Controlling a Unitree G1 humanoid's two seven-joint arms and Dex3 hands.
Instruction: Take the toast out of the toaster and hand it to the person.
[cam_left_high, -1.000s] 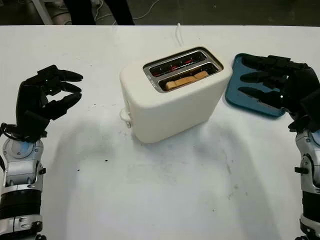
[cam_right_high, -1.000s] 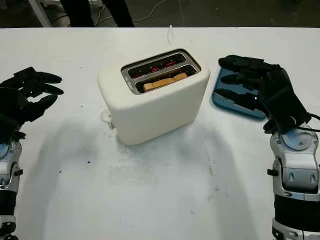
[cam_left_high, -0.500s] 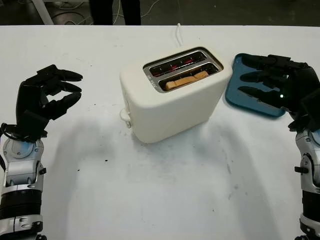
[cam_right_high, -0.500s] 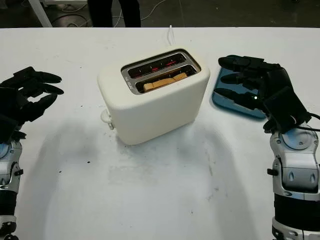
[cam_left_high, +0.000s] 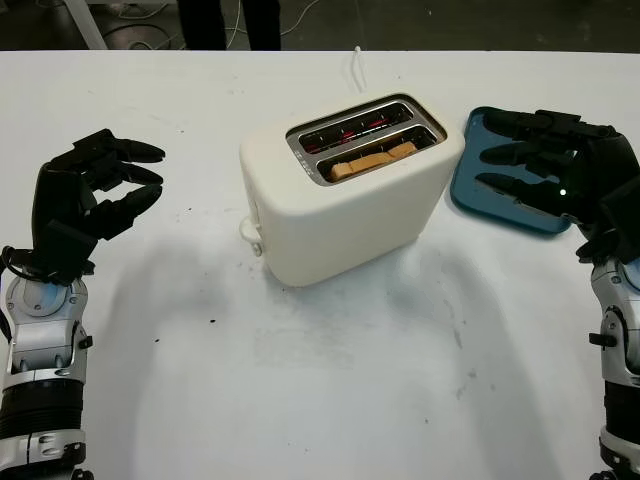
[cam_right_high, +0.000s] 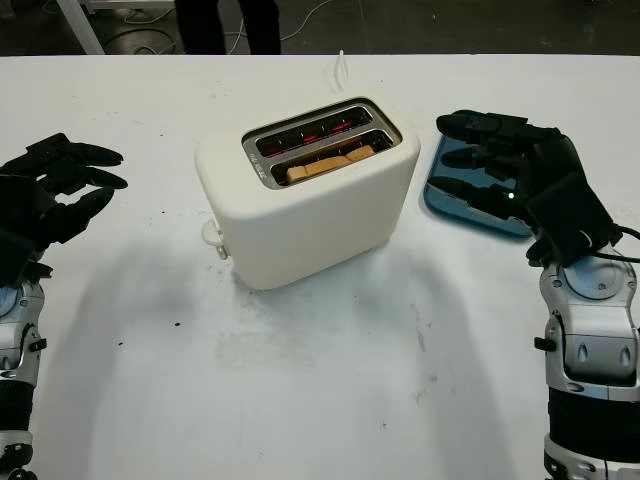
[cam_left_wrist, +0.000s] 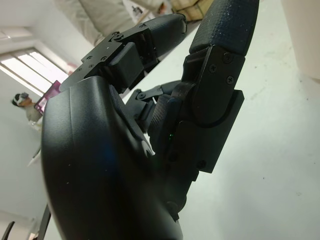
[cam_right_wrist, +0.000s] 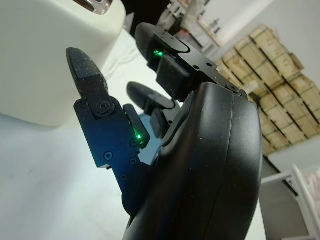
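A cream two-slot toaster (cam_left_high: 350, 200) stands mid-table, turned at an angle. A slice of toast (cam_left_high: 372, 160) sits low in its nearer slot; the farther slot glows red inside. My left hand (cam_left_high: 95, 195) hovers open to the left of the toaster, well apart from it. My right hand (cam_left_high: 555, 170) hovers open to the toaster's right, over a blue tray (cam_left_high: 500, 180). Neither hand touches anything. A person's legs (cam_left_high: 228, 22) stand beyond the table's far edge.
The white table (cam_left_high: 330, 370) stretches wide in front of the toaster. A white cord (cam_left_high: 357, 65) runs from the toaster toward the far edge. A small knob (cam_left_high: 248, 231) juts from the toaster's near left end. Stacked cardboard boxes (cam_right_wrist: 280, 65) stand in the room behind.
The person's legs at the far edge have shifted to the right. Both hands and the toaster have stayed where they were.
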